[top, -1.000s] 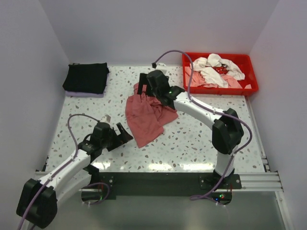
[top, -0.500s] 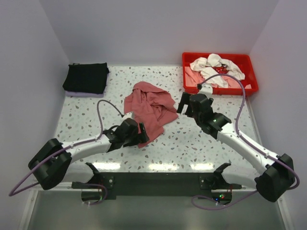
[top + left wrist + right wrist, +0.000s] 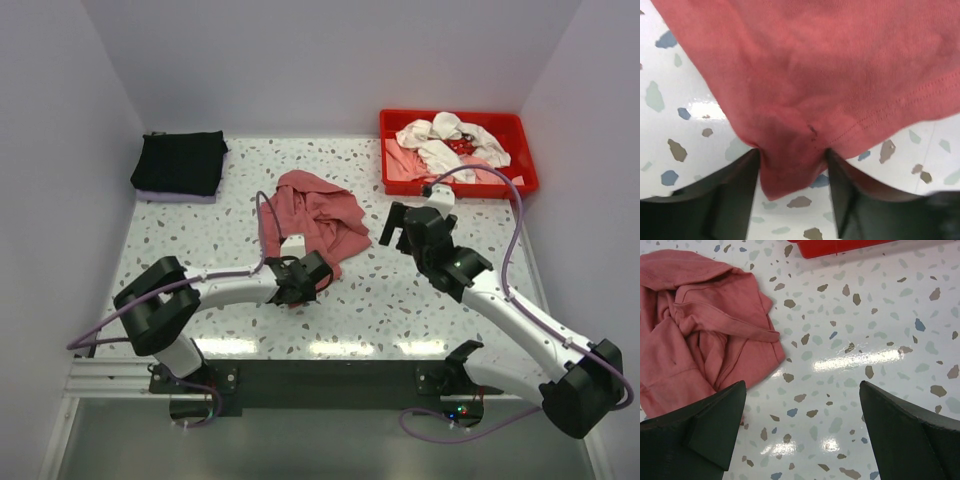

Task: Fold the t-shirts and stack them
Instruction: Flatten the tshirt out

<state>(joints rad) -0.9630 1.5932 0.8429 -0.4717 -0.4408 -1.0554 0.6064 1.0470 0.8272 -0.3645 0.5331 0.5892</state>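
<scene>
T-shirt (image 3: pixel 318 212), brick-red, runs far-to-near, near corner pinched by left tool (image 3: pixel 792 162); right tool (image 3: pixel 802 386) gapes empty.

A loose shirt (image 3: pixel 315 215) lies mid-worktop (image 3: pixel 380 292); a folded shirt (image 3: pixel 180 162) sits at its far left corner. The tray (image 3: pixel 512 186), at the far right corner, holds more shirts (image 3: pixel 440 150).

The brick-red t-shirt (image 3: pixel 840 75) is soft, matt knit cloth, finely ribbed, with a double-stitched hem. On my left gripper (image 3: pixel 794 180) the fingers (image 3: pixel 725 200) look like matt black plastic. The table (image 3: pixel 865 360) is smooth and glossy with a speckled stone look, and it throws back white glare. The tray (image 3: pixel 500 115) is shiny red plastic. The black t-shirt (image 3: pixel 180 162) is dull, soft cloth.
</scene>
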